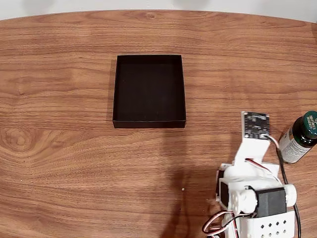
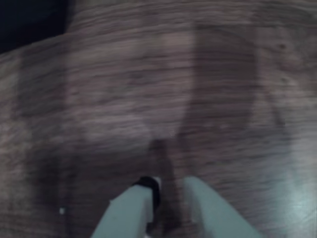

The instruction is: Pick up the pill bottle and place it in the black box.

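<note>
The wooden table (image 1: 74,163) carries the black box (image 1: 149,90), empty. The pill bottle (image 1: 299,138) stands near the right edge in the fixed view, untouched. The gripper (image 2: 166,191) holds nothing, jaws slightly parted. Grasp and placement remain.

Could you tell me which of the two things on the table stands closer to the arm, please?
The pill bottle, green-capped, beside the arm at the fixed view's right edge; the black box lies farther off, near the table's middle.
</note>
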{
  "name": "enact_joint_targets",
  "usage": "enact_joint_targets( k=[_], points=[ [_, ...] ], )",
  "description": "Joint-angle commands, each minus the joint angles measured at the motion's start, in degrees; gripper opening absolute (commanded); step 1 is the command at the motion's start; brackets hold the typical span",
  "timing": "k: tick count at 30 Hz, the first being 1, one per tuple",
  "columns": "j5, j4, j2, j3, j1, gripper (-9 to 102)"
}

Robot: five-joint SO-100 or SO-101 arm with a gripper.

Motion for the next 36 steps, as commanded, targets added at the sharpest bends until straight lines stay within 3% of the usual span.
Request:
enact_joint_targets(
  k=[1,17,26,36],
  points=[
    [-4.92,-4.83,-0.26,-0.88,6.94,7],
    [2.46,-37.0,-16.96,-0.88,28.04,32],
    [5.27,-39.81,-20.3,-0.88,34.45,40],
    [6.68,-41.92,-26.28,-0.88,41.57,41]
  ],
)
